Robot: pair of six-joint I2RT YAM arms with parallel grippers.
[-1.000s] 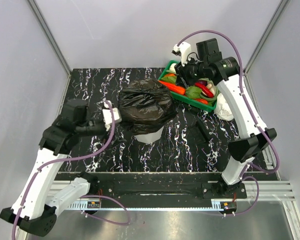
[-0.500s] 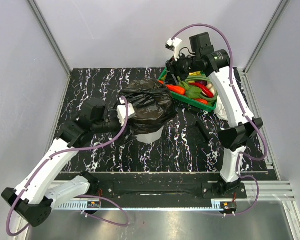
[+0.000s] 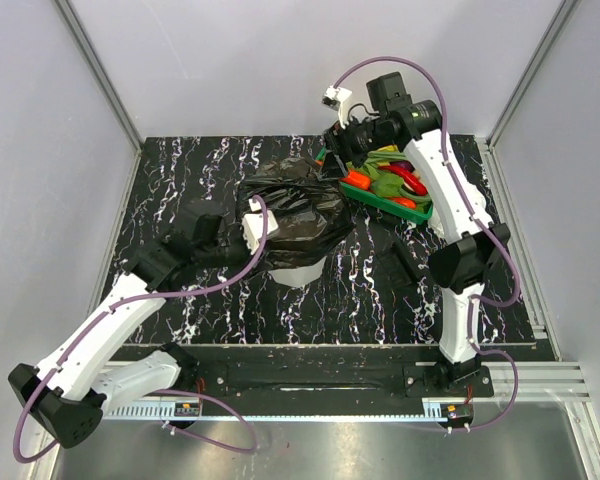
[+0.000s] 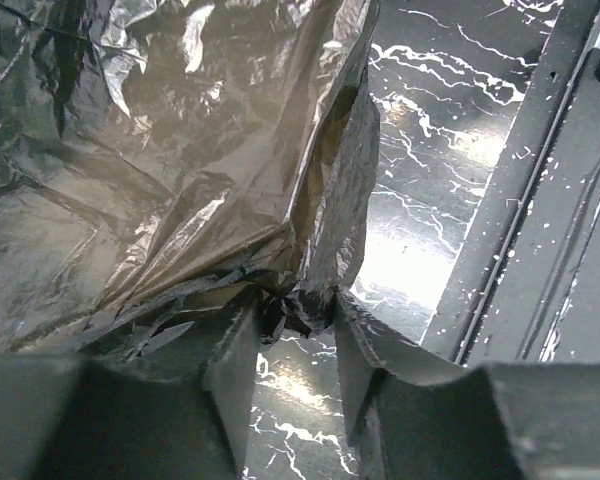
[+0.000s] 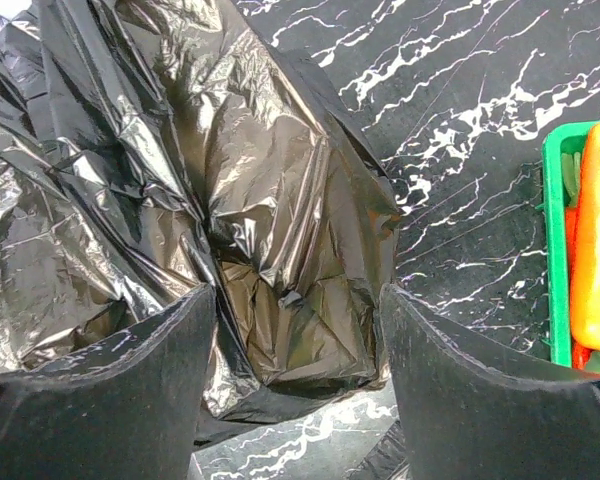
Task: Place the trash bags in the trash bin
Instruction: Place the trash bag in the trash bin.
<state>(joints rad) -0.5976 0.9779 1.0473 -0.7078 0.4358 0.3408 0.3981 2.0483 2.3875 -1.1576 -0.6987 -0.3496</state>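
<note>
**Bag draped over bin; left gripper nipping its edge**

On the left, your left gripper (image 4: 292, 300) stands at the near-left side of the trash bag (image 3: 292, 205). Its jaws are drawn narrow, with a crumpled fold of black film between the fingertips. The fold appears pinched, though the wrist view is tight. The bag lies crinkled over the top of the trash bin (image 3: 298, 272), whose white base shows below it on the worktop (image 3: 190, 170). Your right gripper (image 5: 295, 292) hangs over the bag's far-right side, jaws wide, holding nothing. The green tray (image 5: 552, 250) of vegetables sits just beside the bag.
</note>
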